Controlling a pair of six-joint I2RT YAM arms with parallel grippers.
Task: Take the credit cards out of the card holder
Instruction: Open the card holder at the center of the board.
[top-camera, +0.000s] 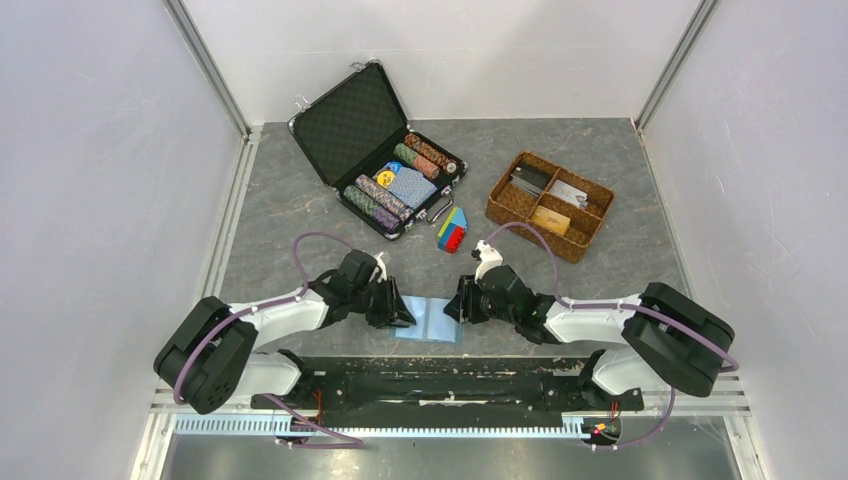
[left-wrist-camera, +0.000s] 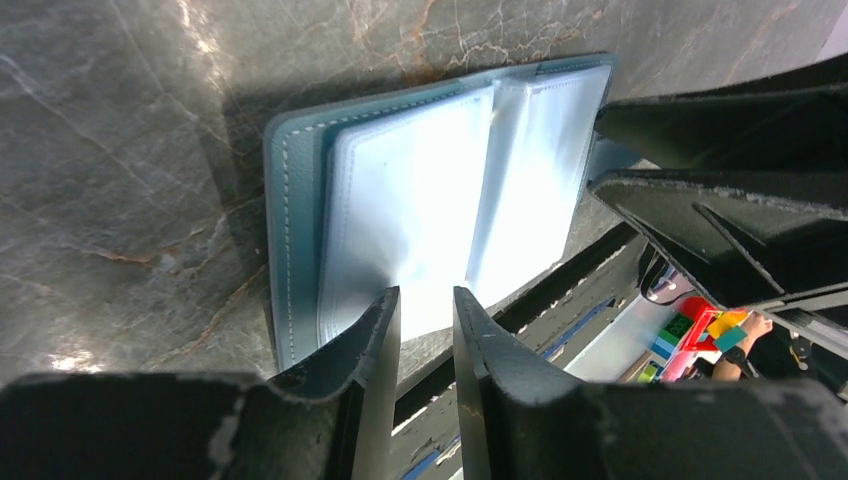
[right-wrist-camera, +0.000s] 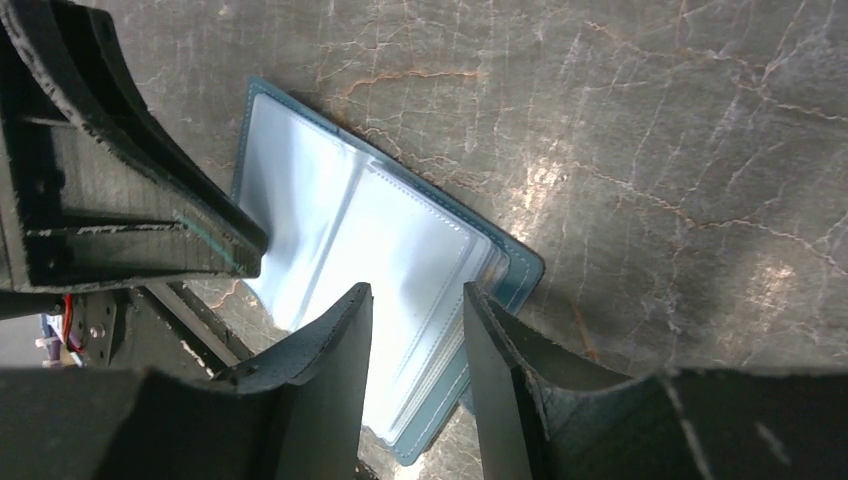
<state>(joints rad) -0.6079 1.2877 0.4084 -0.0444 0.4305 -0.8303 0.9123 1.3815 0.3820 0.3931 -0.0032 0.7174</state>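
Handling first: judging the card holder (top-camera: 428, 321) as light, soft-covered and floppy, with slick clear sleeves (left-wrist-camera: 410, 210); favouring pinning one cover and pinching at a sleeve edge. Lying open like a book at the marble table's (top-camera: 640, 250) near edge, light blue with pale stitching, showing no credit card in those sleeves. Being flanked by the left gripper (left-wrist-camera: 425, 295) and right gripper (right-wrist-camera: 418, 290), both with fingers part open and gripping nothing.
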